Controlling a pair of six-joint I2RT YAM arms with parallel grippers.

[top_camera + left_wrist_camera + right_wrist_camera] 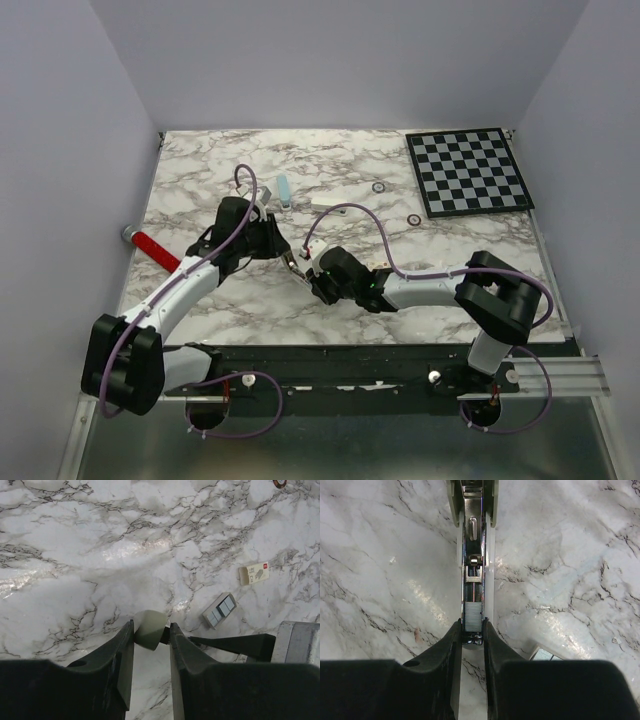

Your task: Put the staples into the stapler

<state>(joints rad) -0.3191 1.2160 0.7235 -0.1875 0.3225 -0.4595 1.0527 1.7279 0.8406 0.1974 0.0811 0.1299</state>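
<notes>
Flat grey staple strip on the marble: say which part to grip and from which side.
Grip the flat grey staple strip across its two long edges, near mid-length, coming straight down from above. Lying flat and thin on the marble table, it likely offers a level approach nothing to pinch. It looks slanted in the left wrist view, so angle the grip to match.

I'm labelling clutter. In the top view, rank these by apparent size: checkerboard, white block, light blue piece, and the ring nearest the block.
Largest to smallest:
checkerboard
white block and light blue piece, too alike to rank
ring
</notes>
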